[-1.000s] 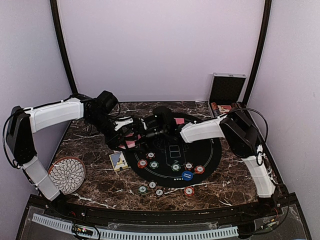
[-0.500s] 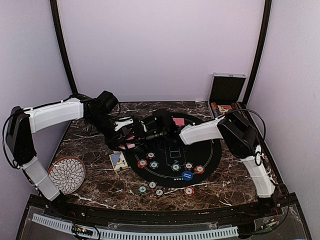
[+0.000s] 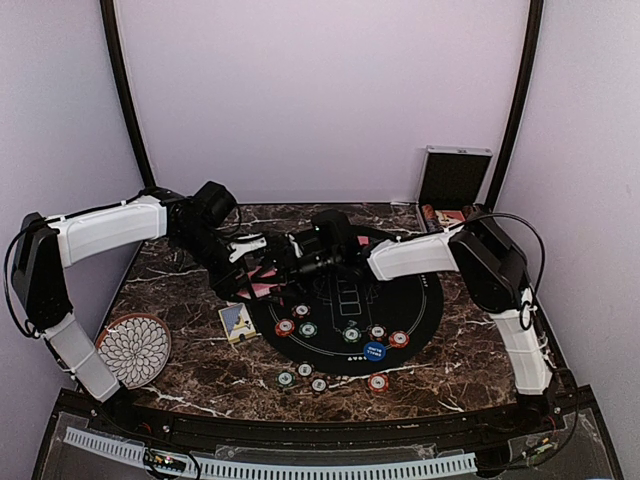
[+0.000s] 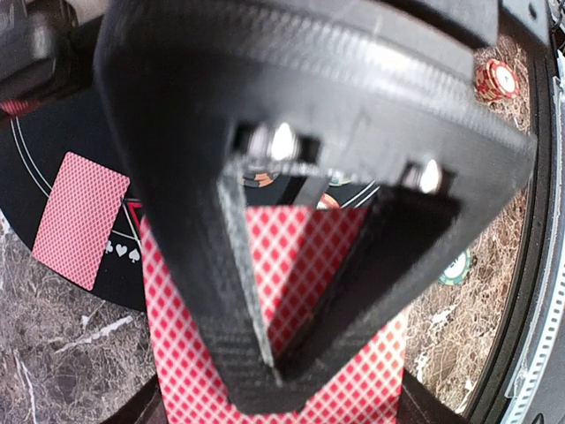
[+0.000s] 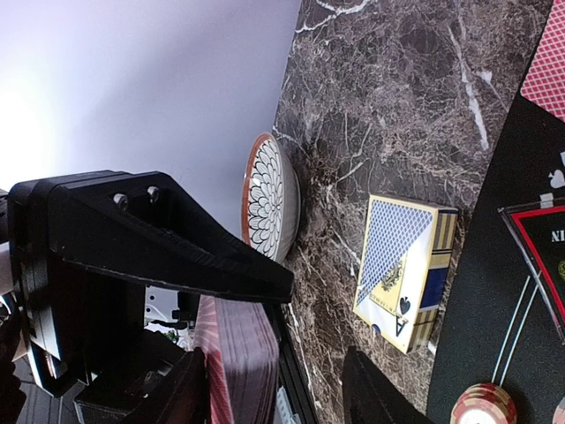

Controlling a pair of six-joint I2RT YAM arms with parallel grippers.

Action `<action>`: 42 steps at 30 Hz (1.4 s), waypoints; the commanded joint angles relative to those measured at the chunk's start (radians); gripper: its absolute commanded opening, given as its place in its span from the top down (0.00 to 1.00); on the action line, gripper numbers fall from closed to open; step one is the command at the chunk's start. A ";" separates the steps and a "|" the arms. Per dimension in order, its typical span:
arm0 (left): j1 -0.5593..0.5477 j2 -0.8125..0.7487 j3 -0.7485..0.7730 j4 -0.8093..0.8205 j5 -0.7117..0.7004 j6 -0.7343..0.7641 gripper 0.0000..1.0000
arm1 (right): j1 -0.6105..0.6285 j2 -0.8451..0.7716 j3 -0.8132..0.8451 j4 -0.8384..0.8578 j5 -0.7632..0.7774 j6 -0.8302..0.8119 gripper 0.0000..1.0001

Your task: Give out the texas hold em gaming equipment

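The left claw (image 4: 269, 375) was clamped tight on a deck of red-backed playing cards (image 4: 371, 389), held above the dark marble desk (image 5: 397, 97) at the left edge of the round black felt mat (image 3: 420, 300). The right claw (image 5: 320, 325) sat close beside the deck, its fingers standing apart. Red-backed cards (image 4: 79, 216) lay flat on the mat. Small round red, green and white poker chips (image 3: 351, 334) lay nearer the arms.
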 commanded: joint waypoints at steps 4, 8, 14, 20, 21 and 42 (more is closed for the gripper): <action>0.000 -0.064 -0.003 -0.011 0.009 0.019 1.00 | -0.019 -0.057 -0.026 -0.070 0.017 -0.045 0.49; 0.001 -0.060 -0.009 -0.011 -0.006 0.026 1.00 | -0.020 -0.076 -0.027 -0.056 0.004 -0.034 0.43; 0.001 -0.060 -0.016 -0.004 -0.017 0.030 1.00 | -0.021 -0.099 -0.037 -0.042 -0.006 -0.021 0.46; 0.000 -0.061 -0.024 -0.003 -0.023 0.034 1.00 | -0.027 -0.126 -0.064 -0.032 -0.013 -0.017 0.54; 0.000 -0.062 -0.027 -0.002 -0.027 0.035 1.00 | -0.027 -0.132 -0.070 -0.032 -0.013 -0.017 0.56; 0.000 -0.063 -0.032 0.007 -0.034 0.035 1.00 | -0.027 -0.149 -0.146 0.084 -0.048 0.069 0.91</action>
